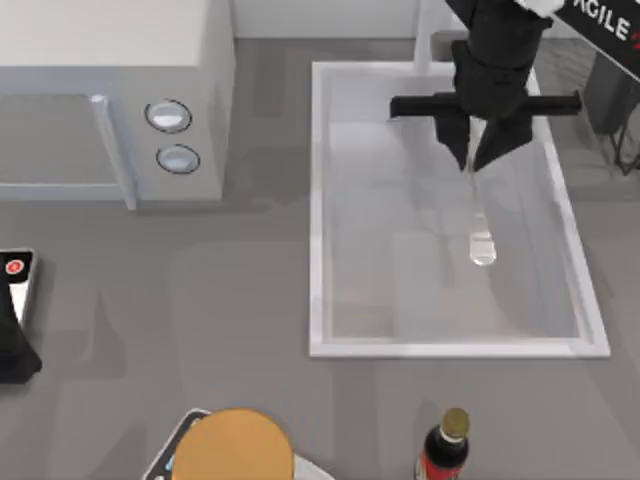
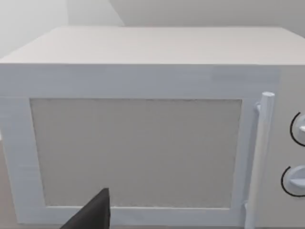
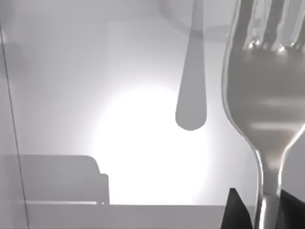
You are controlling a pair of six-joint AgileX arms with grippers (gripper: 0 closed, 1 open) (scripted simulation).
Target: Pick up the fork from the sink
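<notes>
Between the right gripper's (image 1: 479, 160) closed fingers, over the sink (image 1: 330, 200), the fork (image 1: 479, 215) is clamped near its tine end, its handle reaching away from the gripper. Well apart, the left gripper (image 2: 93, 215) sits parked facing the microwave (image 2: 143, 133), finger state unclear.

Top view looks down at a slant; left wrist faces the microwave (image 2: 143, 143) closely — right wrist, the sink (image 1: 318, 200).

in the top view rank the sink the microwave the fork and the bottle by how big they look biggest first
1. sink
2. microwave, though cut off by the frame edge, so unsure
3. fork; bottle: too alike to rank, both partly hidden or cropped
</notes>
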